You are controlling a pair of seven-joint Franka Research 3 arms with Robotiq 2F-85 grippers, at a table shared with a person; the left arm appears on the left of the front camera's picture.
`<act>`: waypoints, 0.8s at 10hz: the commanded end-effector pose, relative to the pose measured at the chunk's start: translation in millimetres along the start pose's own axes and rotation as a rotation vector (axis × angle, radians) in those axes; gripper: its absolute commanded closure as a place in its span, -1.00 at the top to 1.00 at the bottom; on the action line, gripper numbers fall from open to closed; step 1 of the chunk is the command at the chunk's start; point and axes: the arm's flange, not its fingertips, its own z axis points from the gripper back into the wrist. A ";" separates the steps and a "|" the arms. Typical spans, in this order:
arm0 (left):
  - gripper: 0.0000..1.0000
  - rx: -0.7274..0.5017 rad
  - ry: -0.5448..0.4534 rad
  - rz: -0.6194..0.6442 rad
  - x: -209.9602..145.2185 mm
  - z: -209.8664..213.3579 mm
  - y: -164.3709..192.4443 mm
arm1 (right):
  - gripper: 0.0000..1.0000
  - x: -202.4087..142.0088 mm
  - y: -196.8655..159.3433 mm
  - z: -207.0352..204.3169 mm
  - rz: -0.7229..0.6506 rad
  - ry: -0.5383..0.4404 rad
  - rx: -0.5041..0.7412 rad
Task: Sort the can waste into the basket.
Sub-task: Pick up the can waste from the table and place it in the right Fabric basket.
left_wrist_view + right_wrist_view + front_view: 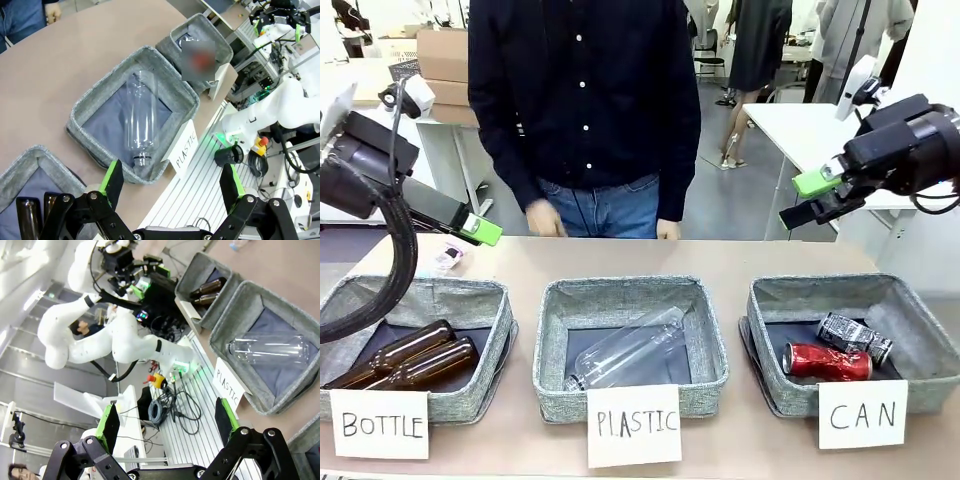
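Note:
The red can [827, 362] and the black-and-silver can [855, 338] lie side by side inside the grey basket [920, 310] at the right, behind the white "CAN" card [862, 414]. My right gripper [802, 200] hangs open and empty, well above that basket's far left corner. In the right wrist view its gripper [166, 419] shows green pads spread wide. My left gripper [475, 228] is held high over the far edge of the left basket; in the left wrist view this gripper [170, 177] is open with nothing between its fingers.
The "BOTTLE" basket [490, 300] holds two brown glass bottles [405, 358]. The "PLASTIC" basket [710, 330] holds a clear plastic bottle [630, 350]. A person [585, 100] stands at the far side, hands [545, 218] at the table edge. A small white item [448, 258] lies far left.

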 end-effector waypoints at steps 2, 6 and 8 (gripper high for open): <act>1.00 -0.007 -0.018 0.002 2.4 1.0 1.7 | 1.00 1.1 -1.0 2.9 0.026 0.008 -0.001; 1.00 -0.007 -0.018 0.002 2.4 1.0 1.7 | 1.00 1.1 -1.0 2.9 0.026 0.008 -0.001; 1.00 -0.007 -0.018 0.002 2.4 1.0 1.7 | 1.00 1.1 -1.0 2.9 0.026 0.008 -0.001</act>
